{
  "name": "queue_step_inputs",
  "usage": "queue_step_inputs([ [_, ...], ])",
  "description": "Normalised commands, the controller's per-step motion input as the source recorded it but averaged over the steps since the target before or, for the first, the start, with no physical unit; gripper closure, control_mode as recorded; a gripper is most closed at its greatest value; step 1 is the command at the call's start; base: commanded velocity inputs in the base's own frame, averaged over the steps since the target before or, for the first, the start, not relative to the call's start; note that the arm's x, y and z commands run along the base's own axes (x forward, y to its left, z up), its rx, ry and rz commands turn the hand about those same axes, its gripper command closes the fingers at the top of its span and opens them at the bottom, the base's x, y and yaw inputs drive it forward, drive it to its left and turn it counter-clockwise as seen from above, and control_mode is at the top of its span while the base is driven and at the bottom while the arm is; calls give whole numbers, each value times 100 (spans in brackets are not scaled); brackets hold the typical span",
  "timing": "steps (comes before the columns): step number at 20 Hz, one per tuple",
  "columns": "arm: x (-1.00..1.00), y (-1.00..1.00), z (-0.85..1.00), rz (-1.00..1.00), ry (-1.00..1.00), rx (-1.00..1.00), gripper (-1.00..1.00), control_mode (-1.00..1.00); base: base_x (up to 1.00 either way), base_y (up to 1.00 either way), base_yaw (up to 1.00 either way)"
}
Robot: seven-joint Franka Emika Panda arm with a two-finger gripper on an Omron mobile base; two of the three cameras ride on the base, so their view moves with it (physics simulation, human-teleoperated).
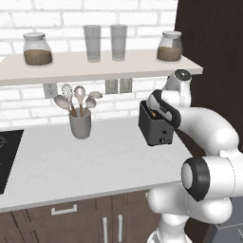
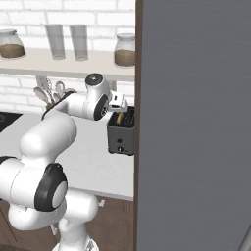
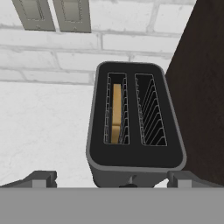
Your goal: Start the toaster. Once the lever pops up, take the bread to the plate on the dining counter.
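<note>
Dark toaster (image 1: 154, 127) on pale worktop (image 1: 85, 161); arm (image 1: 209, 156) hides its top, pincer apparently behind

A: What sits on the pale worktop (image 1: 95, 161)?

B: The toaster (image 1: 154, 126) at center right and a grey utensil holder (image 1: 79, 124) at center left; a black cooktop (image 1: 7, 156) at the left edge.

A: And the shelf (image 1: 95, 66) across the top?

B: 2 jars (image 1: 37, 49), 1 toward each end, with 2 glasses (image 1: 92, 42) between them.
</note>
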Motion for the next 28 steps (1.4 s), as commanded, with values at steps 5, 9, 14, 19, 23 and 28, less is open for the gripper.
queue_step_inputs([
  [5, 0, 0, 0, 0, 0, 0, -100, -100, 0, 0, 0],
  [9, 0, 0, 0, 0, 0, 0, -100, -100, 0, 0, 0],
  [14, 0, 0, 0, 0, 0, 0, -100, -100, 0, 0, 0],
  [19, 0, 0, 0, 0, 0, 0, -100, -100, 0, 0, 0],
  [23, 0, 0, 0, 0, 0, 0, -100, -100, 0, 0, 0],
  [28, 0, 0, 0, 0, 0, 0, -100, -100, 0, 0, 0],
])
